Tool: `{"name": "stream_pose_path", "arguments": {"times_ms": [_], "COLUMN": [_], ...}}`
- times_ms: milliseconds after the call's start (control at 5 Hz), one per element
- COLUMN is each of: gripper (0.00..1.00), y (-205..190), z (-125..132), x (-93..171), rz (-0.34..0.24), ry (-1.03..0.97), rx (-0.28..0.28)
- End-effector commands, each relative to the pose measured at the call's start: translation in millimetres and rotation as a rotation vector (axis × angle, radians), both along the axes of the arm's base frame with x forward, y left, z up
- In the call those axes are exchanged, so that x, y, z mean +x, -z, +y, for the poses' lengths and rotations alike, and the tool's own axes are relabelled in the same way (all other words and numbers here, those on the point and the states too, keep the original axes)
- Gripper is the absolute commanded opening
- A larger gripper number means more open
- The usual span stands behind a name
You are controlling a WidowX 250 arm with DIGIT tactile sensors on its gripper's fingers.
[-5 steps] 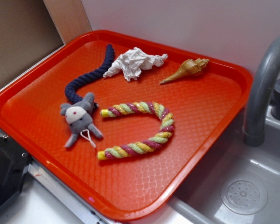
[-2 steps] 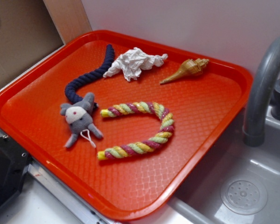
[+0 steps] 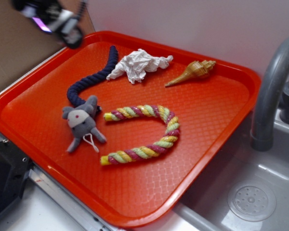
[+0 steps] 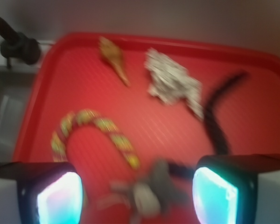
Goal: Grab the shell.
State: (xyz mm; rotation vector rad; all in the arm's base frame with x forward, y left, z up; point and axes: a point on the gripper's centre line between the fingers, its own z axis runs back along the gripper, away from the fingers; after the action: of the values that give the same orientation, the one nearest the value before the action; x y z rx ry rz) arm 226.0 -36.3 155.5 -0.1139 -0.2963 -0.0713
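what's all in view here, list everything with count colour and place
tray: 1, orange-red, beside the sink, holds all the items
shell: 1, tan-gold, far right of tray, point towards the centre
paper: 1, white, crumpled, far side, left of shell
dark rope: 1, navy, far left, curving down to the mouse
mouse: 1, grey toy, near left
striped rope: 1, pink, yellow and green, U-shaped, tray centre
faucet: 1, grey, right
sink: 1, grey, lower right
gripper: 1, black, jaws apart, above the tray's far left corner
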Motion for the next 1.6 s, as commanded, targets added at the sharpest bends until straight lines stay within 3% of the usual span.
{"name": "stream_pose_path", "arguments": {"times_ms": [0, 400, 600, 800, 1000, 1400], "gripper": [1.0, 1.0, 1.0, 1.0, 1.0, 1.0], "y": [18, 48, 64, 80, 92, 116], "z": [-18, -34, -38, -52, -62, -59], "x": [75, 119, 133, 135, 132, 141], "rz": [-0.124, -0.105, -0.082, -0.059, -0.045, 0.036], "ry": [0.025, 0.08, 0.113, 0.233, 0.283, 0.228], "rx": [0.048, 0.061, 0.095, 0.015, 0.011, 0.078]}}
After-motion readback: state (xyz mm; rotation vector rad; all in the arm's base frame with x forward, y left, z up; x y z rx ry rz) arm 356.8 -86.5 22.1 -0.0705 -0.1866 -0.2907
